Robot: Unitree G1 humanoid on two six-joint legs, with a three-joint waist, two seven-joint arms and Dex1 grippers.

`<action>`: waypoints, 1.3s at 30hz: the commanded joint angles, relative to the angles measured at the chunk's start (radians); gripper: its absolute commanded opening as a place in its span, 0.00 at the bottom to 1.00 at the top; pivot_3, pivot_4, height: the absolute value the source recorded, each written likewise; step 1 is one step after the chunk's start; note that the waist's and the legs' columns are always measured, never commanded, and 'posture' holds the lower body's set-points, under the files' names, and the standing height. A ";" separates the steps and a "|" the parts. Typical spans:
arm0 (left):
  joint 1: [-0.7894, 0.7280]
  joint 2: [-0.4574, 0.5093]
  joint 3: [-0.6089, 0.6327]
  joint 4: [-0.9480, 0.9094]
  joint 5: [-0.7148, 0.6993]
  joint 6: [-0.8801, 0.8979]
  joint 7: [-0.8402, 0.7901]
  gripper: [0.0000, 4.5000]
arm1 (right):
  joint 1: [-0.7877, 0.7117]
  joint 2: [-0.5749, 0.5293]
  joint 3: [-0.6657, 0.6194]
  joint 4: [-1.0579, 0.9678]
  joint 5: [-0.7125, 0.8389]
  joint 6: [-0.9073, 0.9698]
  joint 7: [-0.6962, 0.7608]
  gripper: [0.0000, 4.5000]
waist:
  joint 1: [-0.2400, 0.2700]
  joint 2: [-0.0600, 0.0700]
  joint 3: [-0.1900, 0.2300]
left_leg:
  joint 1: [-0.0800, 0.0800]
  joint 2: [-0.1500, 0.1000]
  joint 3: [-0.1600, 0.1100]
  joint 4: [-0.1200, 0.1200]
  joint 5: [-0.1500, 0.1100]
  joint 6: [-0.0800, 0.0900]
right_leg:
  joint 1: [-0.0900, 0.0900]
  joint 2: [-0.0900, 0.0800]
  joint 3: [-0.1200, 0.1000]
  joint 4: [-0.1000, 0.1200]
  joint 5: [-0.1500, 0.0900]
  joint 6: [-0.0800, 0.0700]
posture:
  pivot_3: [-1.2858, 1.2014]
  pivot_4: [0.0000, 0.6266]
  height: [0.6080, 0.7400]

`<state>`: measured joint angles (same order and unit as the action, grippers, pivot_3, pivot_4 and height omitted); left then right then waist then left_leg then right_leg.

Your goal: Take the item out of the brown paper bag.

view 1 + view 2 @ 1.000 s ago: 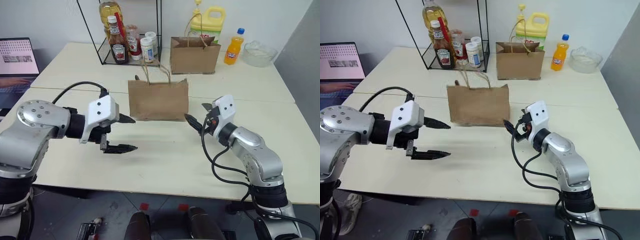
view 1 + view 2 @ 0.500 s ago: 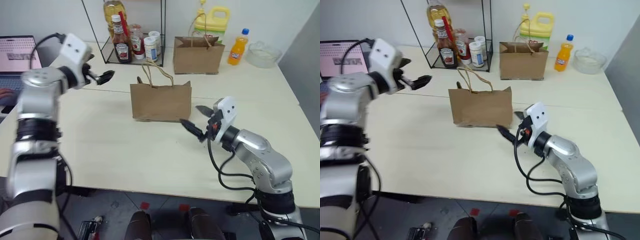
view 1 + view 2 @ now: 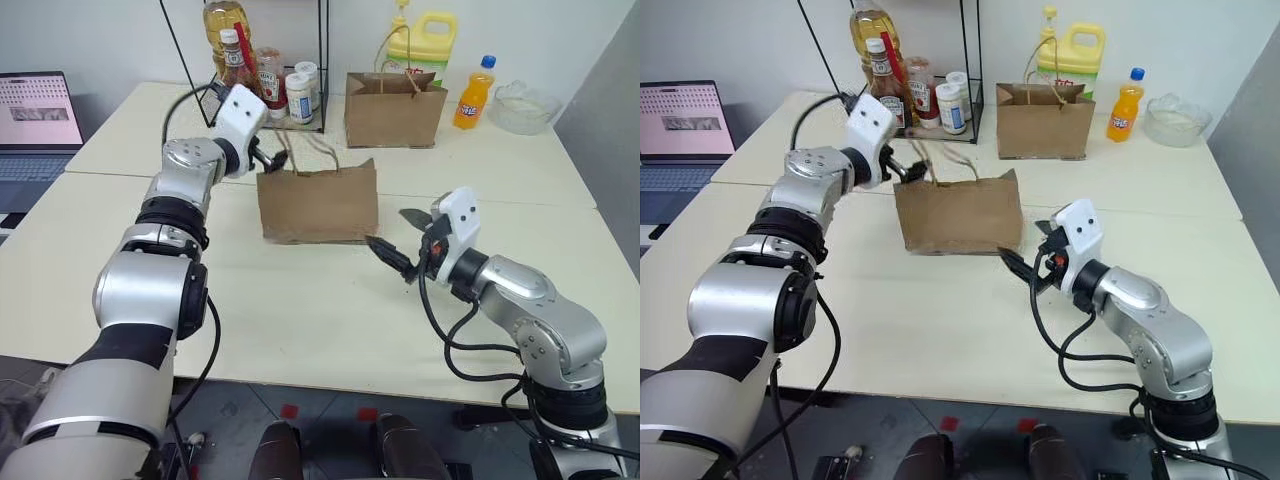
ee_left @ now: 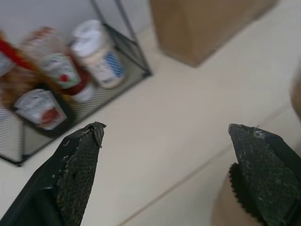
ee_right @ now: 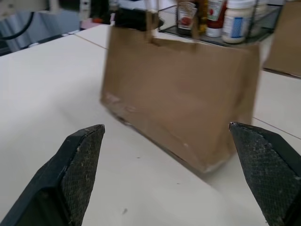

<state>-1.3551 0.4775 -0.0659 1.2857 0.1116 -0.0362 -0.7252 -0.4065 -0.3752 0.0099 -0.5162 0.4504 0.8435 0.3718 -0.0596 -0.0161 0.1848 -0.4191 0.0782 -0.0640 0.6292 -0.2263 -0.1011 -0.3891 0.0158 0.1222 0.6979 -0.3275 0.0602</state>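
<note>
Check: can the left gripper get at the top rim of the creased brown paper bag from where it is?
Probably yes. The left gripper is open at the creased brown paper bag's upper left corner, by the twine handles, with nothing between.

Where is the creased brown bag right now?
In the head views, the creased brown bag stands mid-table, between the left tool and right tool.

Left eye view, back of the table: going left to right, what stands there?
Laptop → wire rack of bottles → neat brown bag with the yellow jug behind it → orange soda bottle → glass bowl.
</note>
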 commanded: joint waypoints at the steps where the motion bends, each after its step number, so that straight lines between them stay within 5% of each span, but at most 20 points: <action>1: -0.014 0.031 -0.029 -0.020 0.020 0.011 -0.191 1.00 | -0.002 -0.003 -0.043 0.005 -0.023 -0.042 -0.027 0.99 | 0.000 0.000 0.000 | 0.000 0.000 0.000 0.000 0.000 0.000 | 0.000 0.000 0.000 0.000 0.000 0.000 | 0.52 0.24 1.00; 8: 0.038 0.091 -0.087 -0.159 0.032 0.043 -0.474 1.00 | -0.042 -0.015 -0.072 0.137 -0.086 -0.119 -0.053 0.99 | -0.002 0.000 0.000 | 0.000 0.000 0.000 0.000 0.000 0.000 | 0.000 0.000 0.000 0.000 0.000 0.000 | 0.52 0.24 1.00; 11: 0.114 0.113 -0.105 -0.361 0.027 0.107 -0.511 1.00 | -0.060 -0.023 -0.065 0.186 -0.111 -0.147 -0.044 0.99 | -0.006 0.000 0.000 | 0.001 0.000 0.000 0.000 0.000 0.000 | 0.000 0.000 0.000 0.000 0.000 0.000 | 0.52 0.24 1.00; 19: 0.449 0.208 -0.129 -1.174 -0.018 0.623 -0.556 1.00 | -0.090 -0.004 -0.051 0.259 -0.130 -0.195 -0.030 0.99 | -0.022 0.000 0.000 | 0.001 0.001 0.000 0.000 0.002 -0.003 | 0.001 0.000 0.001 0.002 0.000 0.000 | 0.52 0.24 1.00; 26: 0.599 0.306 -0.144 -1.458 -0.086 0.845 -0.560 1.00 | -0.100 0.012 -0.046 0.287 -0.137 -0.215 -0.025 0.99 | -0.022 0.000 0.000 | 0.001 0.001 -0.001 0.000 0.001 0.000 | 0.001 0.000 0.001 0.002 0.000 0.000 | 0.52 0.24 1.00; 34: 0.675 0.440 -0.140 -1.567 -0.161 0.864 -0.570 1.00 | -0.096 0.028 -0.050 0.301 -0.145 -0.229 -0.023 0.99 | -0.023 0.000 0.000 | 0.002 0.001 0.000 0.000 0.001 0.000 | 0.001 0.000 0.001 0.001 0.000 0.000 | 0.52 0.24 1.00; 39: 0.677 0.526 -0.107 -1.547 -0.210 0.580 -0.673 1.00 | -0.088 0.032 -0.044 0.297 -0.148 -0.229 -0.012 0.99 | -0.021 0.000 0.000 | 0.002 0.001 0.000 0.000 0.001 0.000 | 0.001 0.000 0.001 0.001 0.000 0.000 | 0.52 0.24 1.00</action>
<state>-0.6415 0.9791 -0.2097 -0.2602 -0.0770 0.6419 -1.3639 -0.4893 -0.3427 -0.0236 -0.1906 0.2968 0.6368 0.3499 -0.0810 -0.0157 0.1848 -0.4176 0.0792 -0.0643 0.6290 -0.2252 -0.1012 -0.3884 0.0161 0.1230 0.6991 -0.3276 0.0600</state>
